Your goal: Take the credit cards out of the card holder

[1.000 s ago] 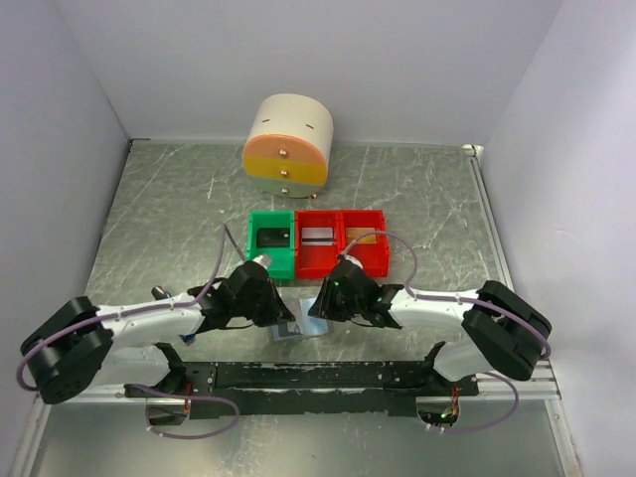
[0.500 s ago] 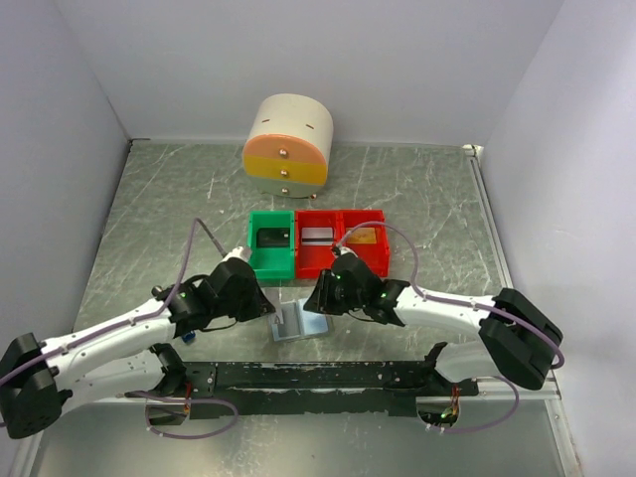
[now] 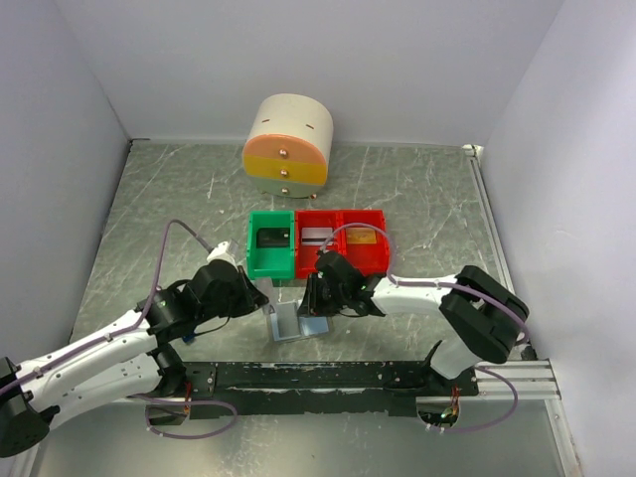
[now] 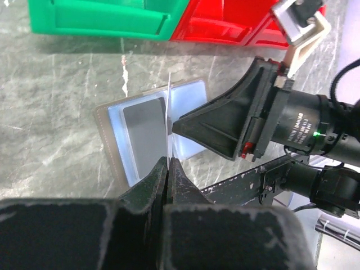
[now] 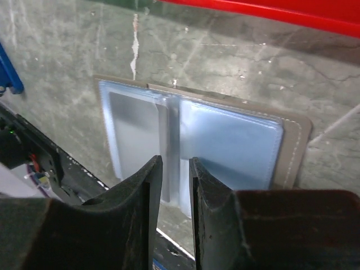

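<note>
Top view: left jaws shut, just left of card holder (image 3: 293, 326). Right jaws above it, nearer. Holder open flat on table (image 3: 159, 209), on near side of red bins (image 3: 368, 268), long axis left-right. Since 1 s ago: left jaws backed off leftward, right jaws moved in over holder, holder unmoved.

Left wrist: jaws pinch thin pale credit card (image 4: 168, 118), seen edge-on, above holder. Grey card (image 4: 144, 132) sits in left pocket.

Right wrist: jaws narrowly apart, empty, over centre fold.

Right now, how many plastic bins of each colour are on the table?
Green bin: 1
Red bins: 2
Total: 3
</note>
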Motion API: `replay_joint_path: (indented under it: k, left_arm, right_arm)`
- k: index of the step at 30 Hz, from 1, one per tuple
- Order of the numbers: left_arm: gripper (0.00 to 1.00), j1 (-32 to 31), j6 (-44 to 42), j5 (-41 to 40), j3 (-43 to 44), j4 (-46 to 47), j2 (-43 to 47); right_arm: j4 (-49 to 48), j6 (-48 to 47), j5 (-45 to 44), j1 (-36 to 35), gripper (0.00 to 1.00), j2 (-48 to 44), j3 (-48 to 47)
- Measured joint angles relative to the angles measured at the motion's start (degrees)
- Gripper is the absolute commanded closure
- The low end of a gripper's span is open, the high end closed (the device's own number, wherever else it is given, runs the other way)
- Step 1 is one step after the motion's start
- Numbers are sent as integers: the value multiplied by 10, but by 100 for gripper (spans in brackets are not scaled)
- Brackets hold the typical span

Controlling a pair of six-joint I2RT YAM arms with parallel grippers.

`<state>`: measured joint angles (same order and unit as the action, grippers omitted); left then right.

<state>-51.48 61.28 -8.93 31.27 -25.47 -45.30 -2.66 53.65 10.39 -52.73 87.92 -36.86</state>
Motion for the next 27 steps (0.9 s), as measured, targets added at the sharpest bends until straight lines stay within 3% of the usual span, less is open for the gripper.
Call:
replay_joint_path:
  k: [5,16,22,27]
  left_arm:
    - [92,0,-45,14,-3,43,0]
    - [91,9,-137,103,-3,123,-25]
    - [92,141,-146,238,-38,166,7]
    - [92,214,-145,366,-70,218,23]
  right_arm:
    - [39,-17,-29,0,69,-13,-7]
    - [17,-21,-133,3,34,-239,64]
    - [58,-35,-172,42,31,-309,75]
    - [51,-50,-79,137,30,-344,92]
